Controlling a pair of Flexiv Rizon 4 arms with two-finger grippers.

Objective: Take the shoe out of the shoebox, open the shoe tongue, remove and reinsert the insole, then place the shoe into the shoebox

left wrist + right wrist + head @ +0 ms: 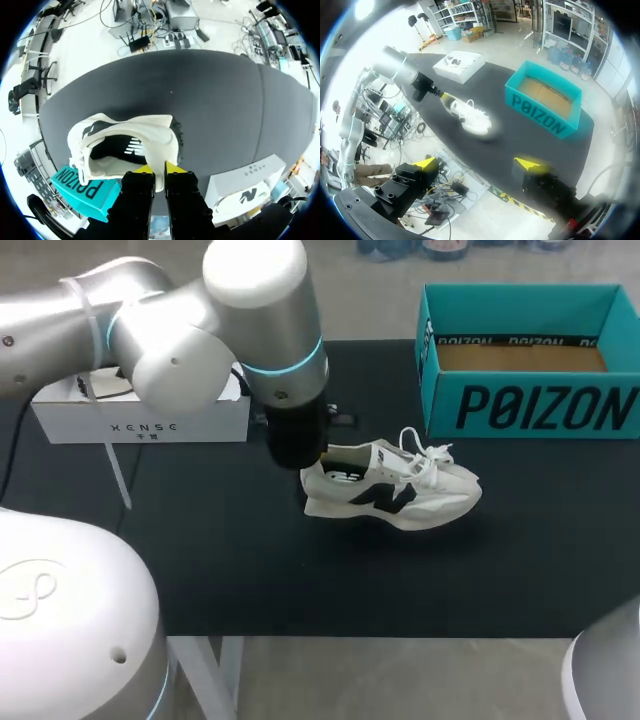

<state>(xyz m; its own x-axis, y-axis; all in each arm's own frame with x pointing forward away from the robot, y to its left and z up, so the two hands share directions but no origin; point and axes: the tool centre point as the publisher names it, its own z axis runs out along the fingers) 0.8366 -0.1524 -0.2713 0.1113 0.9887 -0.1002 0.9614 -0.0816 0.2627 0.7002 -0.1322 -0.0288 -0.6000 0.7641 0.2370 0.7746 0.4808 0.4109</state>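
Observation:
A white sneaker [400,490] with a dark side logo and loose laces hangs by its heel above the black mat, toe pointing right. My left gripper [159,170] is shut on the heel collar of the sneaker [125,145], one yellow tip inside the opening and one outside. From above, the left wrist [295,430] hides most of that grip. The teal shoebox [540,410] stands open and empty at the back right. My right gripper [477,163] hangs open and empty, high off the table's front side, far from the sneaker [472,117].
A white box [140,420] sits at the back left of the mat, behind my left arm. The black mat [250,570] covers the table, with bare mat in front of the sneaker. The right arm's body shows at the lower right corner [605,675].

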